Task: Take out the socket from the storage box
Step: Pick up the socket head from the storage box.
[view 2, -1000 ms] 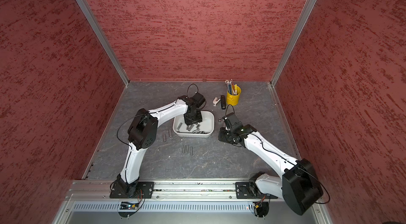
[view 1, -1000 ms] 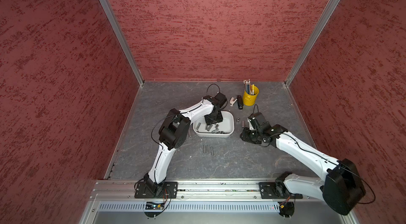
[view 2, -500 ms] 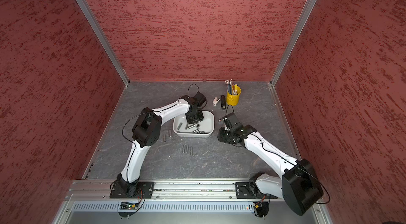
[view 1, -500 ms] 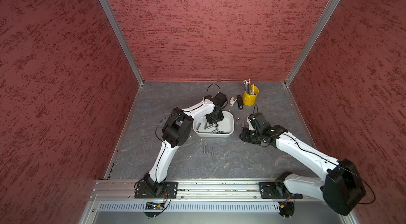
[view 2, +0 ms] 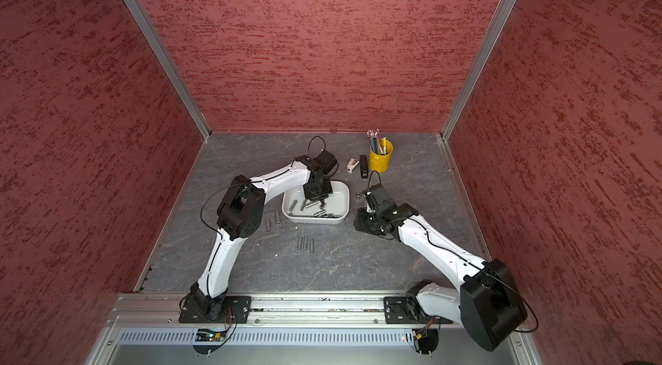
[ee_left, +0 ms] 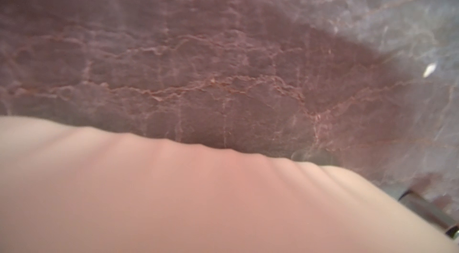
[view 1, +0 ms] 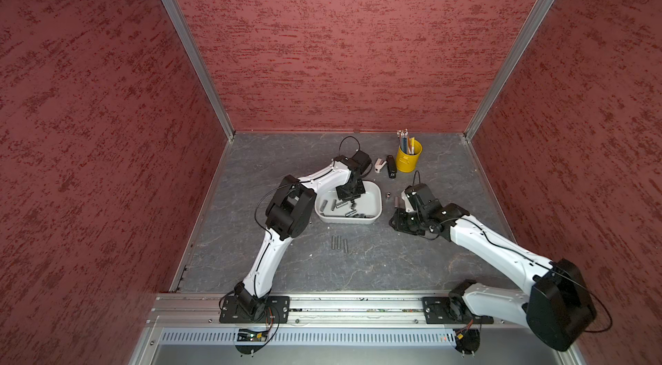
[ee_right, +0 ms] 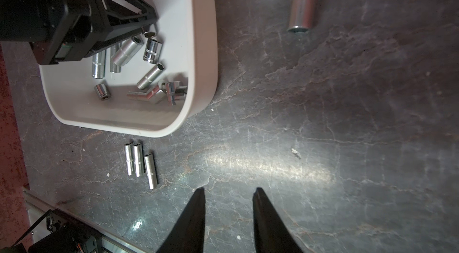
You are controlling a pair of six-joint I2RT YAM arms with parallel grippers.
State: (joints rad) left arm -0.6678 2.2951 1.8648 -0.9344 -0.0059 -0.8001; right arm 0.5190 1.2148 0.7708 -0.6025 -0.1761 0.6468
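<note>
Right gripper point(ee_right: 229, 191) hung over bare table point(ee_right: 323, 115), jaws apart, empty. Beyond it, storage box point(ee_right: 203, 40) with loose chrome sockets point(ee_right: 126, 52) inside. Left gripper point(ee_right: 152, 23) tips among them, jaws together; hold unconfirmed. Judged: sockets dense, rigid, slick; pinch mid-cylinder.

No text, label, brand, number or sign is showing legibly in any view. In the right wrist view, the sockets point(ee_right: 152, 52) lying in the storage box point(ee_right: 201, 40) are showing faint marks beside their knurled bands, but these are appearing too small and blurred to be read.
</note>
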